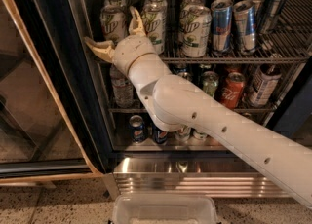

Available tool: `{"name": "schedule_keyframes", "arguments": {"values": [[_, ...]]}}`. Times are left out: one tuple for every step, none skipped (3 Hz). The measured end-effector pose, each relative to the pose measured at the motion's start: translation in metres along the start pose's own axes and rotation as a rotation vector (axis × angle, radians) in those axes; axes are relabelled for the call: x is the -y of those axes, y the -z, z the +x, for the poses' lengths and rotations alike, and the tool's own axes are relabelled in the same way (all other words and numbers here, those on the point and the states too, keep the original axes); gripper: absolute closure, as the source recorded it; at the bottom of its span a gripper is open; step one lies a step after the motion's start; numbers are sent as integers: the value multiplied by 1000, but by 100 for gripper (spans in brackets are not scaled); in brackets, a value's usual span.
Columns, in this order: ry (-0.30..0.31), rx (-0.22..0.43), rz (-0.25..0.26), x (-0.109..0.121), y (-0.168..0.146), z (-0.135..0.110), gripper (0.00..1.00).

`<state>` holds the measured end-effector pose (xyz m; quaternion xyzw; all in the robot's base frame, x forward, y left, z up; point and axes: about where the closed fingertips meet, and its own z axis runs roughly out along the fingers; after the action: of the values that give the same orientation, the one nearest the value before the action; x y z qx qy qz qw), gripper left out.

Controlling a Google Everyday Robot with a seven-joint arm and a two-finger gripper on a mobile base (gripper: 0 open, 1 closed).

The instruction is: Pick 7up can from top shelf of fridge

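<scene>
The top shelf [234,58] of the fridge [204,181] carries rows of cans, with Red Bull cans [233,23] on the right. The hand [109,24] sits before the shelf's left end, its fingers [136,21] spread either side of the front-left 7up can [114,28]. On the shelf below stand a water bottle [122,84] at the left and a Coca-Cola can [233,89] at the right. The door [39,101] stands open on the left.
</scene>
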<state>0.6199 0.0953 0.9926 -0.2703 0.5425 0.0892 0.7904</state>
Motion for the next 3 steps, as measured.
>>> {"name": "schedule_keyframes", "arguments": {"values": [[-8, -30, -21, -7, -6, 7, 23], [-12, -49, -29, -10, -9, 12, 23], [-15, -62, -26, -9, -11, 17, 23]]}}
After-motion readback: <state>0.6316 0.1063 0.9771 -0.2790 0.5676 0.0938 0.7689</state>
